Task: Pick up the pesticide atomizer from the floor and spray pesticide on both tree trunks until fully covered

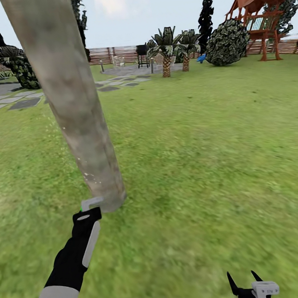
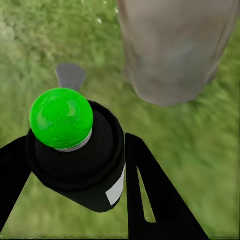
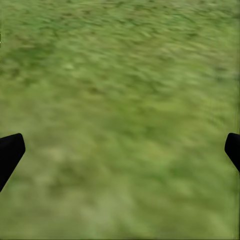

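Left gripper closed snugly on the pesticide atomizer, black fingers flanking the dark bottle body, green cap toward the camera; in the head view the bottle sits at the end of the left arm, low, just beside the base of the tree trunk.

Risks, judged: nozzle very near the trunk foot, so spray may wet only the lowest band and leave the upper trunk bare; bottle held low near the floor, so a further dip could strike the grass; arm near the bark, so a sweep could bump the trunk and shift the bottle in the grip; faint pale specks on the bark, coverage cannot be judged.

Right gripper wide open, holding nothing, fingertips far apart over grass; idle, little risk.

Counts, left to right: trunks near, one; second tree not identified; atomizers, one; stepping-stone patches, several; small palms, two; round bush, one; play tower, one; grippers, two.
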`<state>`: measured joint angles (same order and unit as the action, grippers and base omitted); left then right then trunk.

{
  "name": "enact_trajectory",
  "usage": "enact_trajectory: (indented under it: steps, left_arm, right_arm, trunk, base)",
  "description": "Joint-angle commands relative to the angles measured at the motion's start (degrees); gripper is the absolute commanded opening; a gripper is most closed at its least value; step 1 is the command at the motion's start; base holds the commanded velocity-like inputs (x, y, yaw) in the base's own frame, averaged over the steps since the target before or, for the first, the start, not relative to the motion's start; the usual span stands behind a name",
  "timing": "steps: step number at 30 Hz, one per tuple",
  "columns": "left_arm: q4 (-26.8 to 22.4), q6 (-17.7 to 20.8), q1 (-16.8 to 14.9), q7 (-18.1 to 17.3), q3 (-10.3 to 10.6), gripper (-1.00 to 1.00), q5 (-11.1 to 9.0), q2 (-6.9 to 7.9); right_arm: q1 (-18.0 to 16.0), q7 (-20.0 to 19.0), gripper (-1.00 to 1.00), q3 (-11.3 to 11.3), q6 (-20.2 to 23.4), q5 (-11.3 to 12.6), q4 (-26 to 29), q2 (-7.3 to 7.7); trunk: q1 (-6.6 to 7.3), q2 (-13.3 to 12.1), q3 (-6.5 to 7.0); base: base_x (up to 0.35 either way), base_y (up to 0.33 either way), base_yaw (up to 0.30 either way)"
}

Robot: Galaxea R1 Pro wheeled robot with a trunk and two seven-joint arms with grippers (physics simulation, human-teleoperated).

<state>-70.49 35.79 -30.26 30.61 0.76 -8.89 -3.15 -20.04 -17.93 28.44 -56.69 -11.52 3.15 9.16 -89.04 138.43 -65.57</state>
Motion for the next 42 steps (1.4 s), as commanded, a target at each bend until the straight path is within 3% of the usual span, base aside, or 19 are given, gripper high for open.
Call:
enact_trajectory:
  steps: [1, 8, 11, 13, 24, 35, 38, 39, 42]
  left_arm:
    - [0.0, 0.04, 0.1, 0.02, -0.03, -1.0, 0.04, -0.02]
    - [0.55, 0.07, 0.19, -0.1, 0.41, -1.0, -0.07, -0.16]
    - [0.64, 0.07, 0.2, -0.05, 4.38, -1.0, 0.01, -0.11]
    - [0.62, 0.07, 0.2, -0.02, 5.0, -1.0, 0.08, -0.09]
    - [0.42, 0.04, 0.2, 0.06, 5.06, -1.0, 0.1, -0.03]
    - [-0.08, -0.01, 0.01, 0.01, 5.04, -1.0, -0.06, -0.2]
    - [-0.34, 0.29, -1.66, -0.07, 5.04, -1.0, -0.12, -0.84]
    - [-0.5, 2.26, -4.64, -0.1, 5.02, -1.0, -0.15, -1.19]
    - [-2.99, 8.39, -8.93, -0.16, 4.78, -1.0, -0.19, -0.82]
  right_arm:
    - [0.0, 0.0, 1.0, 0.02, 0.0, 0.01, 0.01, -0.01]
    - [0.0, 0.0, 1.0, -0.01, 0.0, 0.01, 0.01, -0.02]
    - [0.0, 0.0, 1.0, -0.03, 0.0, 0.01, -0.02, -0.02]
    - [0.0, 0.0, 1.0, -0.02, 0.0, 0.01, 0.0, -0.02]
    - [0.0, 0.0, 1.0, 0.03, 0.0, 0.01, -0.06, -0.02]
    - [0.0, 0.0, 1.0, -0.01, 0.0, 0.01, -0.04, -0.02]
    - [0.0, 0.0, 1.0, 0.03, 0.0, 0.01, 0.0, 0.03]
    - [0.0, 0.0, 1.0, 0.03, 0.0, 0.01, 0.01, 0.06]
    - [0.0, 0.0, 1.0, 0.03, 0.0, 0.01, 0.01, 0.07]
  trunk:
    - [0.0, 0.0, 0.0]
    - [0.0, 0.0, 0.0]
    - [0.0, 0.0, 0.0]
    - [0.0, 0.0, 0.0]
    - [0.0, 0.0, 0.0]
    - [0.0, 0.0, 0.0]
    - [0.0, 0.0, 0.0]
    - [0.0, 0.0, 0.0]
    - [0.0, 0.0, 0.0]
  base:
    - [-0.002, -0.272, 0.249]
    - [0.113, -0.244, 0.274]
    - [0.241, -0.187, 0.277]
    - [0.243, -0.186, 0.277]
    - [0.035, -0.263, 0.106]
    - [0.0, -0.195, 0.265]
    - [0.0, -0.004, 0.276]
    - [0.0, -0.001, 0.258]
    - [0.0, 0.0, 0.126]
